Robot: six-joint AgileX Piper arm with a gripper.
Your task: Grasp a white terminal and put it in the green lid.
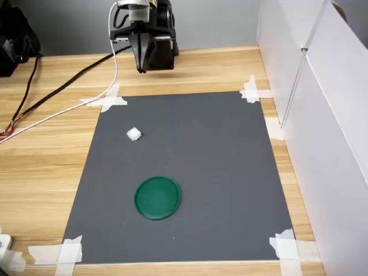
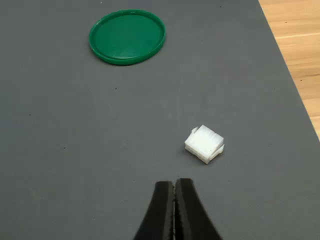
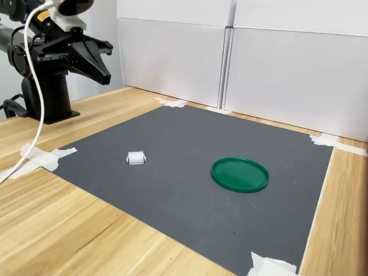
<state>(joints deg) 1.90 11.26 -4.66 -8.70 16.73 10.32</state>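
A small white terminal lies on the dark grey mat, toward the first exterior view's upper left. The round green lid rests flat on the mat, empty, nearer the front of the first exterior view. My gripper hangs in the air above the mat's far edge, well apart from both. Its black fingers press together with nothing between them. In the wrist view the terminal sits just beyond and beside the fingertips.
The grey mat is taped at its corners to a wooden table. White panels wall off one side. Black and white cables trail across the wood by the arm's base.
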